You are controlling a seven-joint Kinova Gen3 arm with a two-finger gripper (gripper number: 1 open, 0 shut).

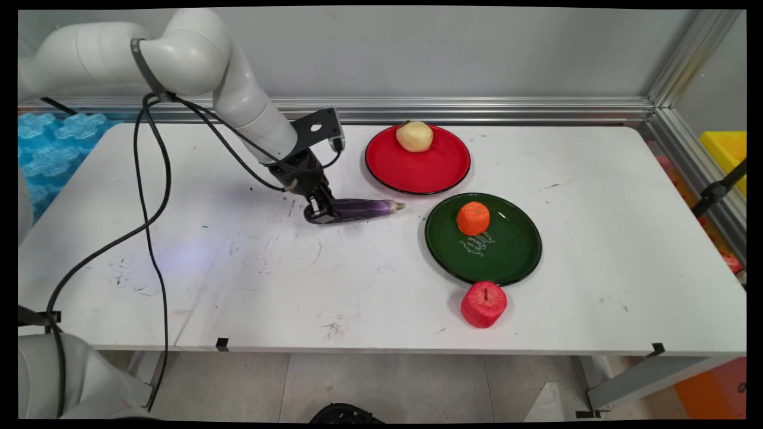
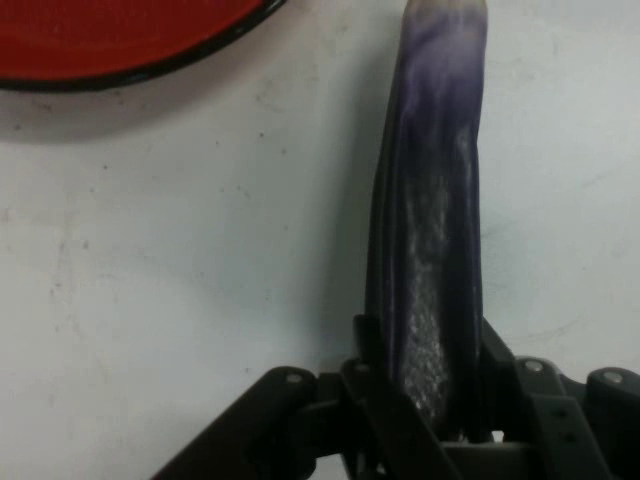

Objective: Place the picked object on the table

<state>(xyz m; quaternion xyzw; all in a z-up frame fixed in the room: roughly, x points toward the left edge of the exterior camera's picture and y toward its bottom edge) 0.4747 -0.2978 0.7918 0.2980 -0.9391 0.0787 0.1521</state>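
Nearest the lens, a red apple (image 1: 483, 304) sits lower right of centre on the surface (image 1: 238, 286). Mid-frame, the claw (image 1: 322, 213) is closed around one end of the purple eggplant (image 1: 363, 208), which lies flat and so offers its narrow width.

I see white script lettering on the green plate (image 1: 512, 250). I cannot read it. I find no other text.

Two round plates and three fruits on a scuffed white table (image 1: 596, 196).
Far side: glossy round red plate (image 1: 438, 173) bearing a pale yellow fruit (image 1: 414, 136) near its far rim. Nearer, to the right: dark green round plate (image 1: 512, 250) with white lettering, carrying a round orange fruit (image 1: 473, 218). Just beside its near rim, on bare tabletop: red apple (image 1: 483, 304), stem up.
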